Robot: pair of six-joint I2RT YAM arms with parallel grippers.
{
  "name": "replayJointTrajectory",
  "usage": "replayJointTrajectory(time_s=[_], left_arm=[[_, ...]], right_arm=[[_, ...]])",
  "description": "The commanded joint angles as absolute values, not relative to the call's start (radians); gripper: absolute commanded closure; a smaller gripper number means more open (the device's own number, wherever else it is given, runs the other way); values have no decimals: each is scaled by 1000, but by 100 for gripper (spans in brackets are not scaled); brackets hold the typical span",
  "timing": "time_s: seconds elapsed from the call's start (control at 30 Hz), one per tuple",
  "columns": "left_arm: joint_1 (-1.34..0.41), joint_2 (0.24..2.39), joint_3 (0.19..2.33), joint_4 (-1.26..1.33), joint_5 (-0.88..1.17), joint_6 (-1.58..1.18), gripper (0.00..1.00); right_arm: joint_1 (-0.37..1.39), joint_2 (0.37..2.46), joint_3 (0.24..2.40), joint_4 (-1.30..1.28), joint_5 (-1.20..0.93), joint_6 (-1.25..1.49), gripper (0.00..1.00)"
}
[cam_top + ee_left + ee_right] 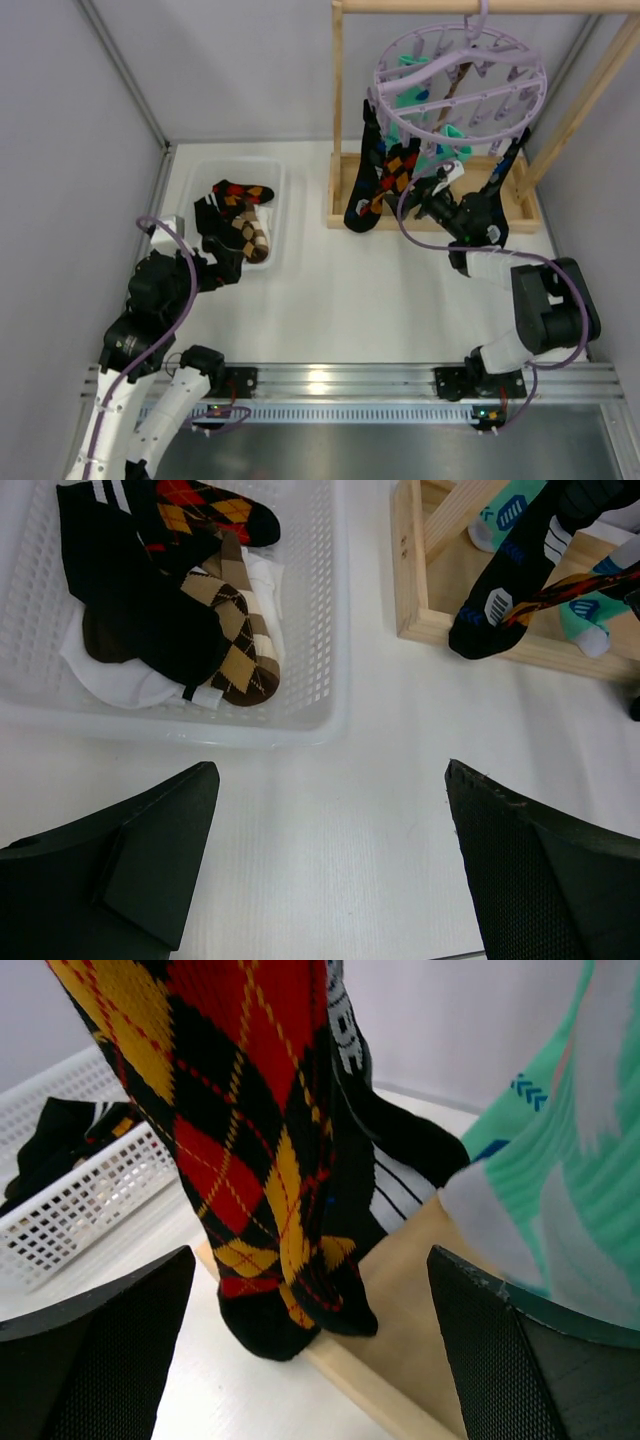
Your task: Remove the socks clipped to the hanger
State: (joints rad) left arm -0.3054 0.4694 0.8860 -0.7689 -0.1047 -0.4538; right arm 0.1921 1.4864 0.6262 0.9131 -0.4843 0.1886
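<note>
With your right pincer [312, 1300] spread wide, move it forward until the argyle sock [240, 1130] hanging just ahead sits between its jaws, pinch it low (near its toe end), then pull down gently.

The whole table [380, 290] is taken in from high above its near edge, a white basket [236, 164] at left, a wooden rack [338, 100] at the back. From the left wrist the basket is viewed steeply downward at close range, the rack's base clipped at upper right. From the right wrist a hanging argyle sock [260, 1140] is faced almost level, very near; basket and rack are shared by all views.
</note>
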Motion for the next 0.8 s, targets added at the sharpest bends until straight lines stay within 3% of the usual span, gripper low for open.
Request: replayJointTrajectory(time_s=[0.0, 0.1, 0.2, 0.33, 0.4, 0.47, 0.6, 0.77], left_arm=[[-310, 454, 881, -719, -101, -445, 2], [-311, 453, 881, -721, -103, -446, 1], [-311, 454, 881, -721, -104, -446, 1], [-313, 454, 881, -721, -106, -446, 2], [-311, 460, 888, -721, -101, -442, 1], [-311, 472, 897, -721, -89, -443, 2], [-311, 544, 1000, -703, -29, -476, 1], [-311, 766, 1192, -597, 272, -495, 1]], right_arm=[[179, 1540, 679, 1167, -597, 232, 6], [181, 1588, 709, 1224, -662, 287, 17], [181, 1615, 713, 1284, -712, 356, 36], [195, 1570, 651, 1338, -700, 391, 53], [212, 1546, 611, 1344, -690, 391, 78], [230, 1508, 574, 1356, -681, 402, 91], [262, 1413, 503, 1344, -623, 411, 97], [333, 1244, 466, 1156, -558, 394, 100]])
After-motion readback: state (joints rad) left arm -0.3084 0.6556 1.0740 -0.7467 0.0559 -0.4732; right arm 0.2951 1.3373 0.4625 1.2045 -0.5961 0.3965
